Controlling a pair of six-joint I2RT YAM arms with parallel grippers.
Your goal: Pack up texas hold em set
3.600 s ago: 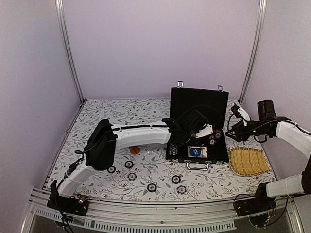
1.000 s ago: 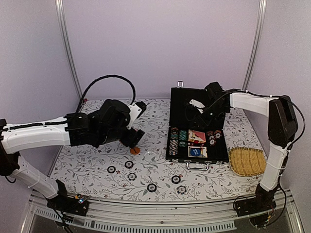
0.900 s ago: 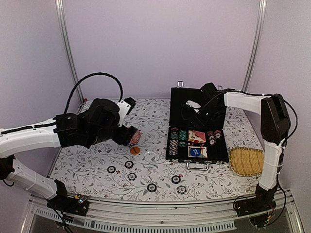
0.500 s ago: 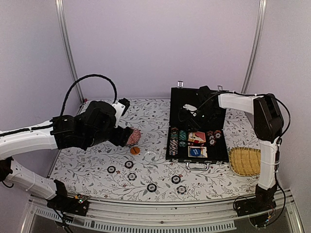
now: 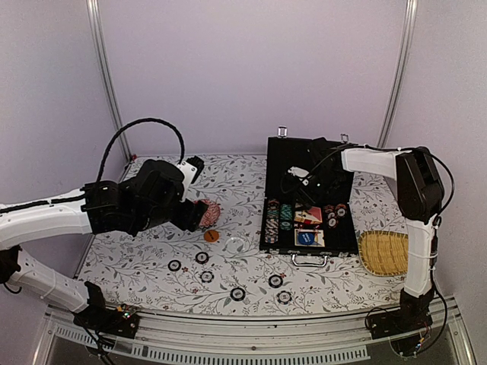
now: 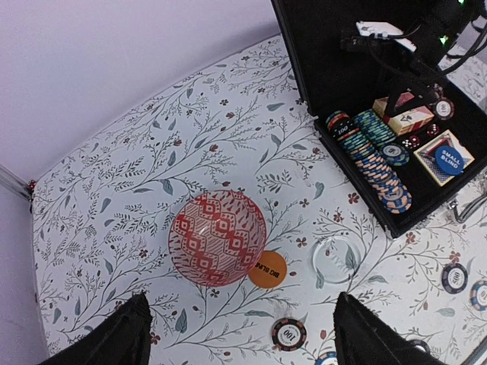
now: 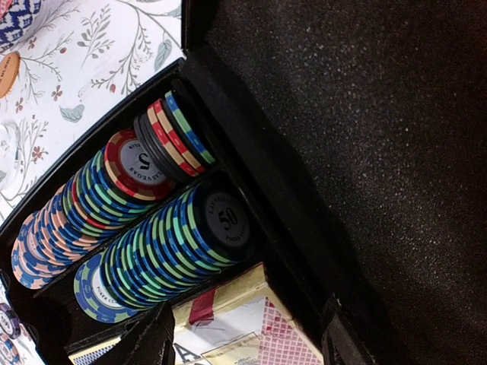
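The black briefcase (image 5: 312, 228) stands open, lid (image 5: 310, 156) upright. Inside it are rows of chips (image 7: 144, 236), also seen in the left wrist view (image 6: 365, 152), and the red-pink card deck (image 7: 251, 327). Several black-and-white chips (image 5: 238, 293) lie loose on the table; several show in the left wrist view (image 6: 289, 333). The orange disc (image 6: 268, 269) lies against the pink patterned bowl (image 6: 218, 237). My left gripper (image 6: 240, 338) is open and empty, above and near the bowl (image 5: 208, 214). My right gripper (image 7: 243, 342) is open inside the case, above the deck, close to the lid.
A yellow woven tray (image 5: 388, 252) lies right of the case. A clear round glass disc (image 6: 337, 258) lies between the orange disc and the case. The table has a floral cloth (image 5: 152, 258) and pale lavender walls at the back and sides.
My left arm has pulled out of the case and swung left to hover by the bowl. My right arm has moved from the right side into the case. In the last half second, little has moved.
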